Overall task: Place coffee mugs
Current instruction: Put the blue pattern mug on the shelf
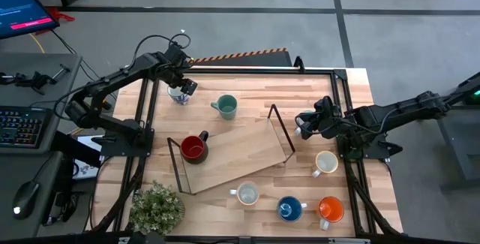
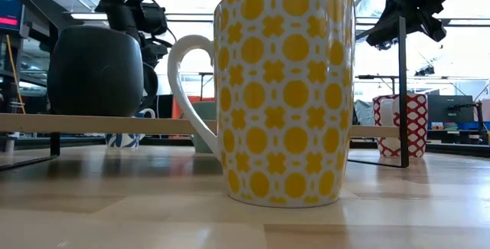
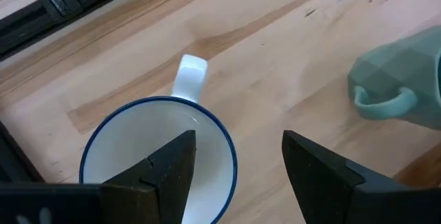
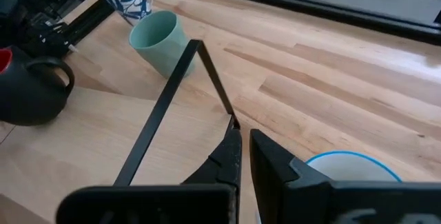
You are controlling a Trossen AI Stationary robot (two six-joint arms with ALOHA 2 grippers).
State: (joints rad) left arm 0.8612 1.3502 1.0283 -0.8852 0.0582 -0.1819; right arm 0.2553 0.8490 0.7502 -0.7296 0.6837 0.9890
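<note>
Overhead, the left gripper (image 1: 182,88) hovers at the far left of the wooden table (image 1: 315,86), directly above a white mug with a blue rim (image 3: 157,156). Its fingers (image 3: 165,176) are partly open, one over the mug's mouth and one outside the rim, gripping nothing. Just to the right of that mug stands the teal-green mug (image 1: 225,106).

The right gripper (image 1: 306,123) sits at the right end of the raised wooden tray (image 1: 240,154), beside the tray's dark wire handle (image 1: 281,128). Its fingers are pressed almost together and hold nothing.

On the tray's left end rests the black mug with a red inside (image 1: 194,148), close to the other wire handle (image 1: 178,165). Off the tray, on the right, stands a cream mug (image 1: 325,162). Along the near edge three more stand in a row: a pale grey mug (image 1: 247,194), then a blue mug (image 1: 290,209), then an orange mug (image 1: 330,209) farthest right. A small potted plant (image 1: 157,207) occupies the near left corner.

From table height, a white mug with yellow dots (image 2: 279,88) fills the view, and a red-and-white patterned mug (image 2: 400,124) shows well behind it on the right.
</note>
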